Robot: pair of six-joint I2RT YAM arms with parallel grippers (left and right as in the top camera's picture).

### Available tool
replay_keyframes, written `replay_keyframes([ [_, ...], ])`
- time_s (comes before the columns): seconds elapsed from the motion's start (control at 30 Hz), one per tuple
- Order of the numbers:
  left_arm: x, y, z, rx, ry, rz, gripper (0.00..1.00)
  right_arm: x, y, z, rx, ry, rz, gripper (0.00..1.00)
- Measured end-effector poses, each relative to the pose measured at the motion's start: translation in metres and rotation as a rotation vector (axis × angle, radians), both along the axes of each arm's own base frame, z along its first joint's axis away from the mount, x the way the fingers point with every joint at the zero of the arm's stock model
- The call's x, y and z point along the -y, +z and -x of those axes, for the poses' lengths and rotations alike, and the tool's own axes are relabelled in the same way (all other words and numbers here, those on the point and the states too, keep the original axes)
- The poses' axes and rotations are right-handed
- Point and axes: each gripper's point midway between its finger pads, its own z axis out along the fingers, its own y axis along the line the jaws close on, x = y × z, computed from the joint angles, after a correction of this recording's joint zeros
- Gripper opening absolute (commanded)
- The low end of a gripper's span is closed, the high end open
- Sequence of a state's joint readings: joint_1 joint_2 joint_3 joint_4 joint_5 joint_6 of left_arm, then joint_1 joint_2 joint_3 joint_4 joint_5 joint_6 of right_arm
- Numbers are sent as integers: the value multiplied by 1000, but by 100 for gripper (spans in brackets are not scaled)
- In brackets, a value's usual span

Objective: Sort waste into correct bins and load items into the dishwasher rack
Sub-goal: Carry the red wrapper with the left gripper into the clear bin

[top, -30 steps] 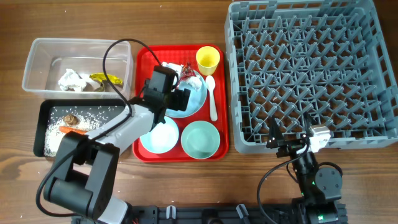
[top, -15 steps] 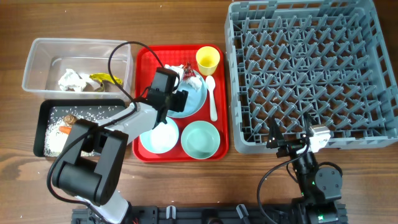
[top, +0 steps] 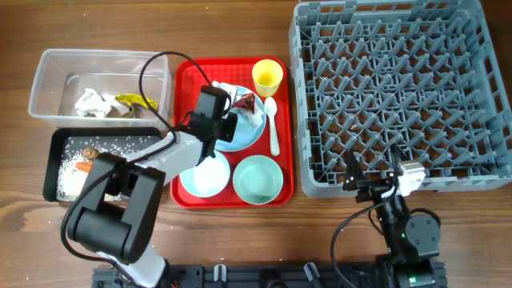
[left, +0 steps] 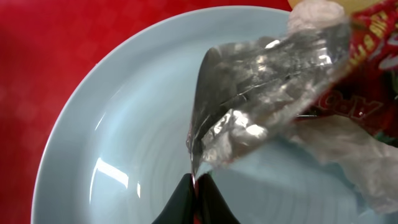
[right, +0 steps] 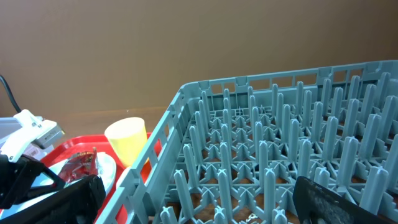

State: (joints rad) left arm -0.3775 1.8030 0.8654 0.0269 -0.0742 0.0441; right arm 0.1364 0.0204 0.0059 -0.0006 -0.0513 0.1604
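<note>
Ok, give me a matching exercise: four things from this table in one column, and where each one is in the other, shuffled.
Things:
1. cup
2. carrot
3. yellow wrapper
4. red wrapper

Places:
A. in the clear tub
B. pinched by the left gripper
C. on the red tray
D. in the black tray

Pairs: 1-C, 2-D, 3-A, 4-B
</note>
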Motion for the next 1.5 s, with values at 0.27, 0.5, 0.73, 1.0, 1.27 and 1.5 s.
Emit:
replay_keyframes([
  [0.27,-1,40,2,58,0,23,4,0,0,0,0,0,0,100],
  [0.5,-4,111,6,193,7,70,4,0,0,0,0,0,0,100],
  [0.73,-56,168,0,362,245,40,4,0,0,0,0,0,0,100],
  [1.0,-182,175,-7,402,694,85,4,0,0,0,0,0,0,100],
  [1.27,-287,188,-3,514,976,222,5,0,0,0,0,0,0,100],
  [1.5,-316,124,-25,432,1015,251,8,0,0,0,0,0,0,100],
])
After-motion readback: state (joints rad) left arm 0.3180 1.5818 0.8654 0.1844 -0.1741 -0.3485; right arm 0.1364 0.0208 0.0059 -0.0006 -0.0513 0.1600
